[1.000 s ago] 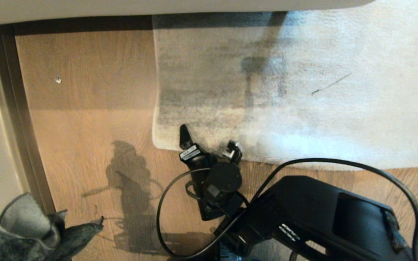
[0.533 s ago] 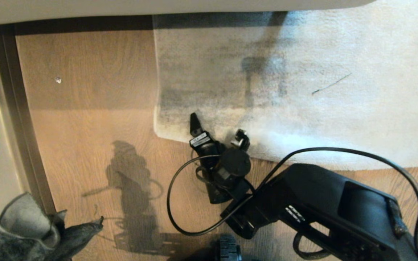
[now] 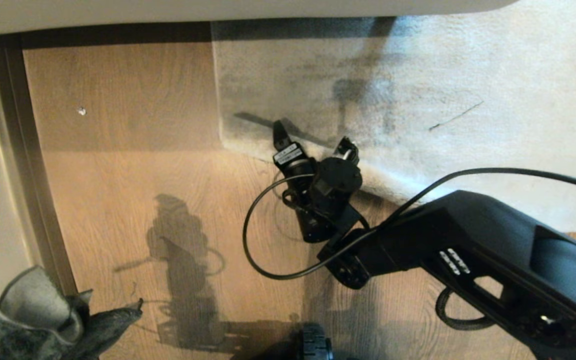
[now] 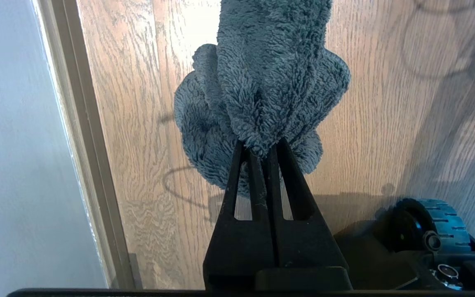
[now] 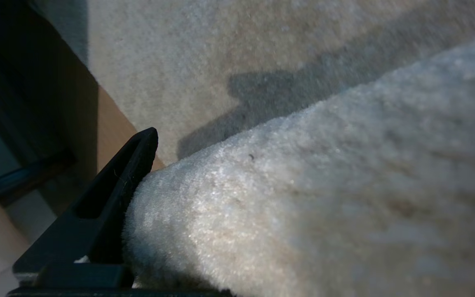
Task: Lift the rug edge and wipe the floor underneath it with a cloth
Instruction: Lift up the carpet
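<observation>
Firstly, far left: left gripper [image 4: 262, 152] clenched on small dark grey fluffy microfibre cloth [image 4: 262, 82], hanging above light brown wood-grain floor [image 3: 128, 165], near wall trim. Cloth soft, light, floppy; pinch at bunched middle looks enough.

Centre: right gripper [image 3: 313, 142] at corner of grey-beige short-pile rug edge [image 3: 248, 147], jaws spread wide, rug fold filling gap between them, corner raised off floor. Whether it is really gripped, cannot say.

Rug looks thick, heavy, pliable, it bends and not breaks; better hold at bound corner, deep between fingers, else pile may slip.
</observation>
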Robot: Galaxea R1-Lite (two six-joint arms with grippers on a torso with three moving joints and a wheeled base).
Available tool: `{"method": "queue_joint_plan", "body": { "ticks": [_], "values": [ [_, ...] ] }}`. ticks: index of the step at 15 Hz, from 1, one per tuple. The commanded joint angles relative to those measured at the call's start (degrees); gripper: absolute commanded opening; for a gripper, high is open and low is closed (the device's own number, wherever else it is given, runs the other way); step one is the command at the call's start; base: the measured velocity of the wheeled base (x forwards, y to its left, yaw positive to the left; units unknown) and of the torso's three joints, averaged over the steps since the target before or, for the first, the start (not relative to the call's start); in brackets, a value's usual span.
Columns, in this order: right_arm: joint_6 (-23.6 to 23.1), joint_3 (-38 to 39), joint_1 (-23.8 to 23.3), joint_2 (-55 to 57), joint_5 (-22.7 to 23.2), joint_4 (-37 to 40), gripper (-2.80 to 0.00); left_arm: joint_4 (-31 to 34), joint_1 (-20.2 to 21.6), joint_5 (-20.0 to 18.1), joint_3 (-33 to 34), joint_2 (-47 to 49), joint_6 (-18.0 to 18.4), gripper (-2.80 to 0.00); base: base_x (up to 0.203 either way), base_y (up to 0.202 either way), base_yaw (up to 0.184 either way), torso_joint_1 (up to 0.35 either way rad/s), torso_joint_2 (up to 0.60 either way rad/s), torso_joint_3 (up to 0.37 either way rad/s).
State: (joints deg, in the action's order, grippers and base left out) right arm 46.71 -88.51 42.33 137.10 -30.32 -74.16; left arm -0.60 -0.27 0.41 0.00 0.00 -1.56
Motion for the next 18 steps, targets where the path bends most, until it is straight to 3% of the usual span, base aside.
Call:
{"method": "queue_joint_plan", "body": {
  "ticks": [1,7,15,18],
  "values": [
    [-0.06,-0.87,-0.92,-2.45,-0.27,1.39,0.00,-0.03,0.00,0.03,0.00,0.00,-0.02,-2.80,0.000,0.000,0.000,0.000,0.00,0.000],
    [-2.57,9.65,-0.25,-3.45,-0.85,1.56,0.00,-0.06,0.00,0.03,0.00,0.00,-0.02,-2.80,0.000,0.000,0.000,0.000,0.00,0.000],
    [-5.62,-3.69,-2.64,-6.91,-0.38,2.45,0.00,-0.05,0.00,0.03,0.00,0.00,-0.02,-2.80,0.000,0.000,0.000,0.000,0.00,0.000],
    [-6.13,-6.11,-2.69,-10.18,-0.18,7.25,0.00,-0.07,0.00,0.03,0.00,0.00,-0.02,-2.80,0.000,0.000,0.000,0.000,0.00,0.000]
  ]
}}
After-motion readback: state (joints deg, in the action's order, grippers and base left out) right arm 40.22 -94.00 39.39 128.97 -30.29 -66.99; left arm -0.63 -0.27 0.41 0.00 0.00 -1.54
